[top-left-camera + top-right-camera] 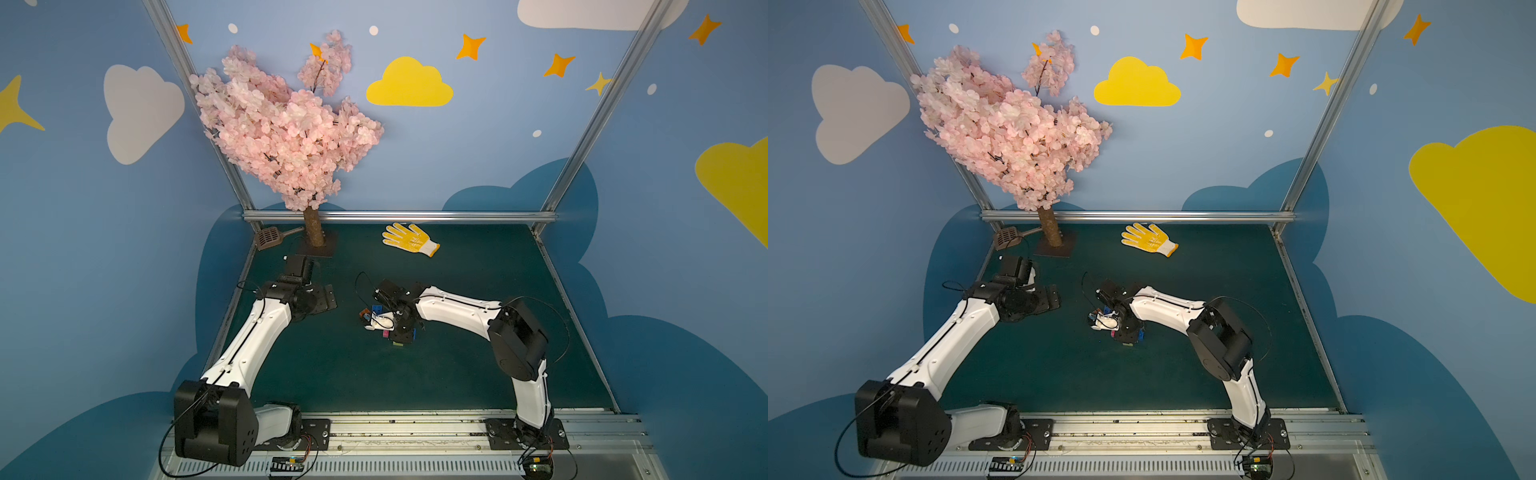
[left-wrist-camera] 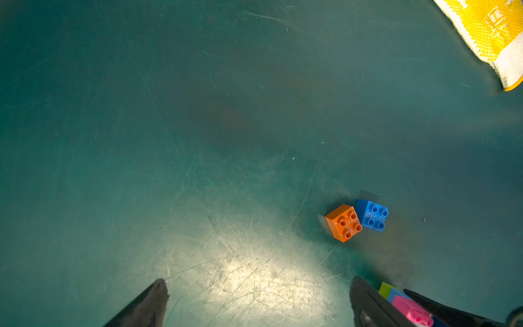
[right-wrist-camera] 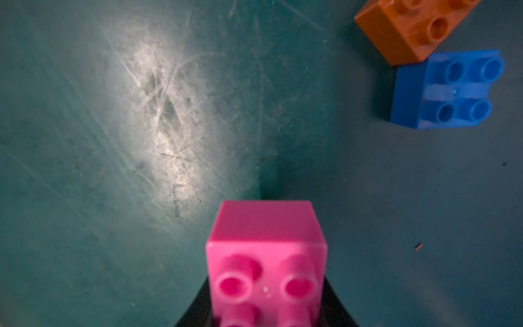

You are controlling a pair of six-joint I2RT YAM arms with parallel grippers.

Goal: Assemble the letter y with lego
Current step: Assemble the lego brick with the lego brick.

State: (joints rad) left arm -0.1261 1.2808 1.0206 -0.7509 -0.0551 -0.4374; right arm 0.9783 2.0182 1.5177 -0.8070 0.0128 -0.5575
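Lego (image 1: 377, 309) — brick set for the letter y, not yet assembled, clustered mid-table (image 1: 457, 365) beneath the right arm in both top views. Item: pink brick (image 3: 266, 249), clenched between the fingers of the right end effector (image 3: 266, 314), studs facing the wrist camera. Item: lime green brick (image 2: 385, 289) and light blue brick (image 2: 396, 295), packed against the pink one in the left wrist view; whether any are pressed together cannot be told. Item: orange brick (image 2: 343, 222) and dark blue brick (image 2: 372, 215), loose, studs up, touching along an edge, just beside the held group. Left end effector (image 2: 259, 281): released, jaws wide, empty, over bare table near the cluster. Yellow glove (image 1: 409, 240): far edge, well apart, not part of the set. Handling note — the step in hand looks like seating the pink brick as one tip of the y. Keep it level, line its sockets over the receiving studs before pressing, and push straight down. The idle left end effector could brace the lower brick so it does not skate on the scuffed surface. Steer clear of the orange and dark blue pair.
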